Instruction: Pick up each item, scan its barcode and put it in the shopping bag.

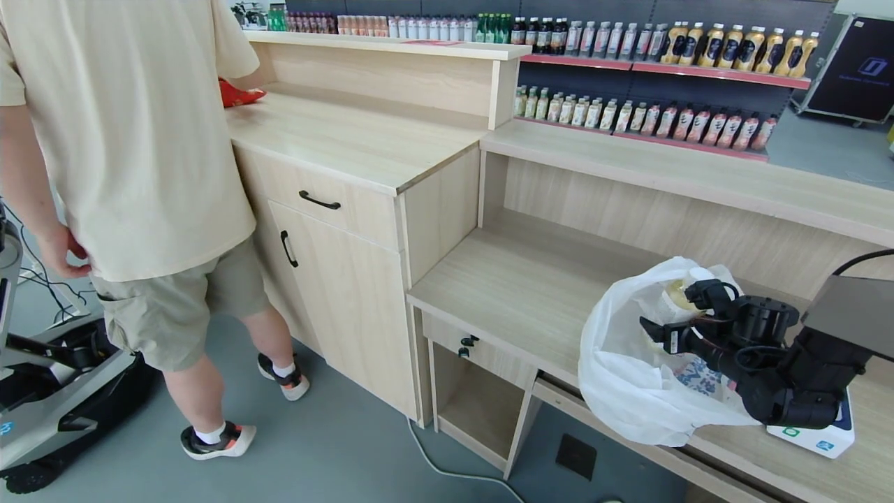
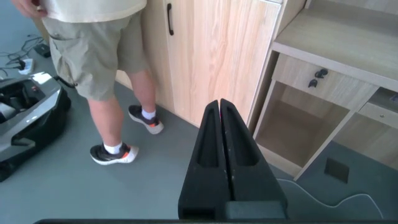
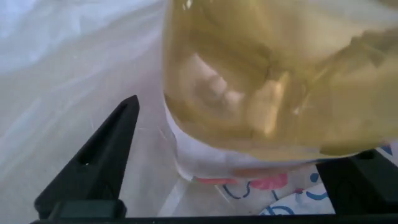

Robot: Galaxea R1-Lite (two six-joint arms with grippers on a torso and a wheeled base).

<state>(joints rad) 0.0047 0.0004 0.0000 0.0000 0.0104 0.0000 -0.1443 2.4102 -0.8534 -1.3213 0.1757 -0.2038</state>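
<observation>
A white plastic shopping bag (image 1: pixel 628 370) lies open on the lower counter (image 1: pixel 517 286) at the right. My right gripper (image 1: pixel 670 307) is at the bag's mouth, open. A clear bottle of yellowish drink with a white label (image 3: pixel 261 81) sits between its spread fingers (image 3: pixel 93 168), and a gap shows beside the near finger. From the head view the bottle (image 1: pixel 676 290) rests in the top of the bag. My left gripper (image 2: pixel 221 124) is shut on nothing and is held nearly level, well above the grey floor, in front of the cabinet.
A white scanner box (image 1: pixel 814 436) stands on the counter under my right arm. A red packet (image 1: pixel 237 94) lies on the taller counter at the left. Shelves of bottles (image 1: pixel 628 115) line the back.
</observation>
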